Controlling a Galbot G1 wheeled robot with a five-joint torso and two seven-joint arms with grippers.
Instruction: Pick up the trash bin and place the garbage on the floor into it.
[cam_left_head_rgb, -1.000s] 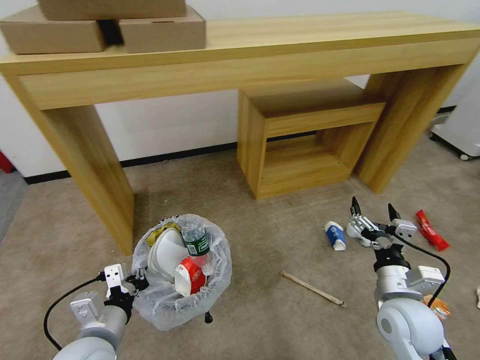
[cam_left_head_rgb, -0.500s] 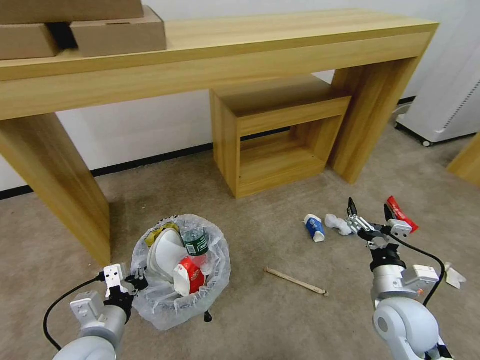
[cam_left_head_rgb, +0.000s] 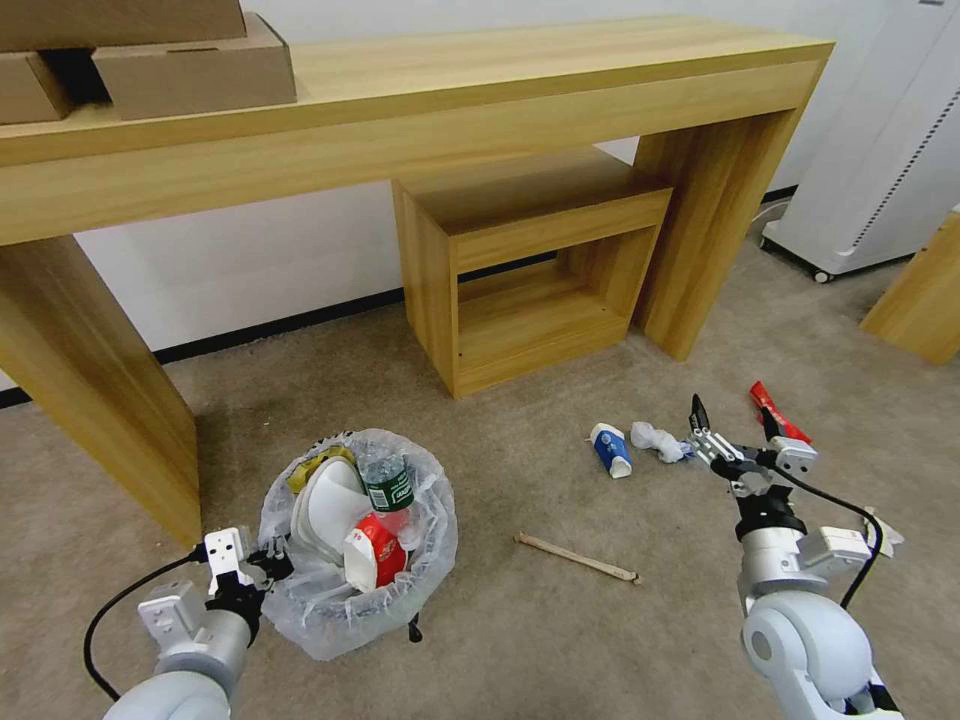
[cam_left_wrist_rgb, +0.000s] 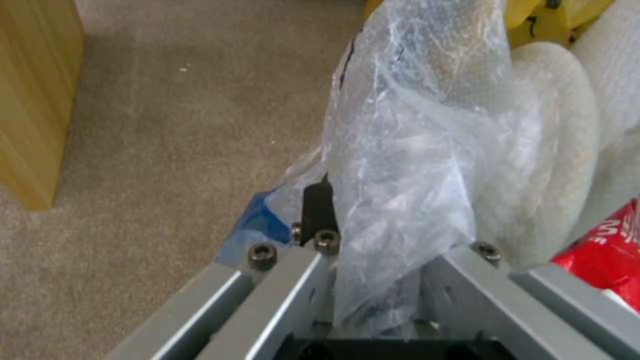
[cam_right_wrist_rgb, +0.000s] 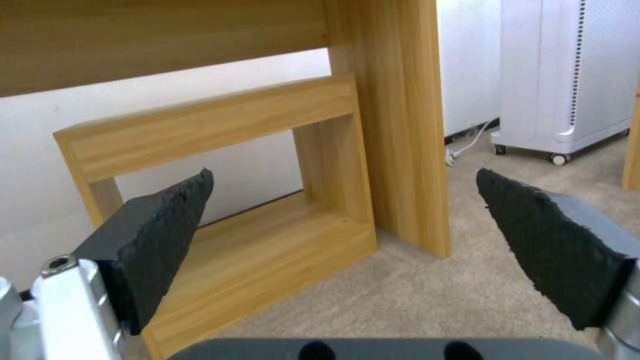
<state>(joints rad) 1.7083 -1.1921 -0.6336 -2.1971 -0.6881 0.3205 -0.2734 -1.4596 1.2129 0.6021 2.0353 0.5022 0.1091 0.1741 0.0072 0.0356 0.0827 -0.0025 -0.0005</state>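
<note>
Bare carpet (cam_left_head_rgb: 520, 610) lies open between the trash bin (cam_left_head_rgb: 355, 535) and the stick (cam_left_head_rgb: 577, 557). Behind, the table leg (cam_left_head_rgb: 700, 240) and low shelf (cam_left_head_rgb: 520, 270) close off the wall side.

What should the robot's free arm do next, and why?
Probably lower the open right gripper onto the crumpled tissue just beside it on the floor. The left gripper already holds the trash bin by its rim.
</note>
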